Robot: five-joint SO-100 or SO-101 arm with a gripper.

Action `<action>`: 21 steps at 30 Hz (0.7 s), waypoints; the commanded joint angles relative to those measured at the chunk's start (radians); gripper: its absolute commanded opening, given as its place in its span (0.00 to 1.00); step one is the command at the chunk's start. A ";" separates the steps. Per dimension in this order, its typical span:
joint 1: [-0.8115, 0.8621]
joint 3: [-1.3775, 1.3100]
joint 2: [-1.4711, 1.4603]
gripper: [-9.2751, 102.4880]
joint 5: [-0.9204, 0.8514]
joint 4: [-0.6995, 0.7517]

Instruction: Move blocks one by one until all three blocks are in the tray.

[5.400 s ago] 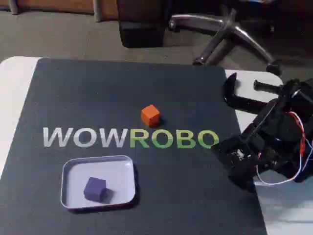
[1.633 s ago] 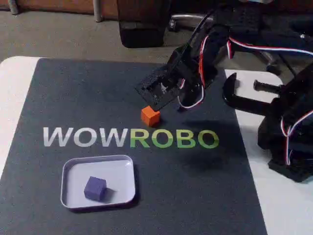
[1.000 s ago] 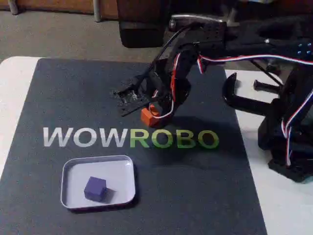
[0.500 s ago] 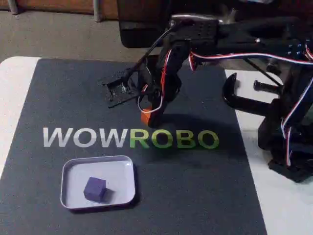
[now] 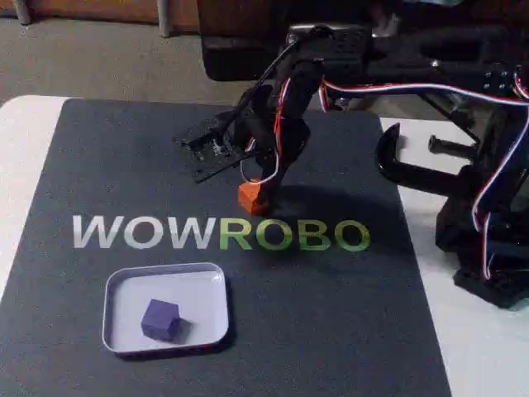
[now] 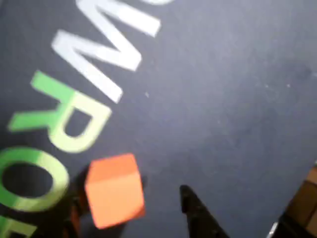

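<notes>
The orange block [image 5: 252, 199] sits on the dark mat just above the "R" of the printed lettering. My gripper [image 5: 258, 184] has come down over it from above and stands open. In the wrist view the orange block [image 6: 115, 191] lies between the fingers. A black fingertip [image 6: 195, 208] is a small gap to its right, and the other finger sits low at its left edge. The purple block [image 5: 161, 318] rests inside the small silvery tray [image 5: 165, 270] at the lower left of the mat.
The dark mat [image 5: 124, 157] with "WOWROBO" lettering covers most of the white table. A black clamp [image 5: 397, 165] and the arm's base [image 5: 488, 240] stand at the right edge. An office chair's legs lie beyond the table.
The arm swung from its folded rest at the right out over the mat and lowered the open gripper around the orange block. Neither block has moved.
</notes>
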 commanded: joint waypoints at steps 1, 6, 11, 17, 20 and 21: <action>0.012 -0.003 0.005 0.28 -0.018 -0.005; 0.014 0.008 0.000 0.28 -0.037 -0.006; 0.014 0.017 -0.005 0.25 -0.051 -0.015; 0.003 0.020 -0.012 0.14 -0.046 -0.015; 0.003 0.023 -0.014 0.08 -0.046 -0.017; 0.002 0.025 -0.014 0.07 -0.043 -0.018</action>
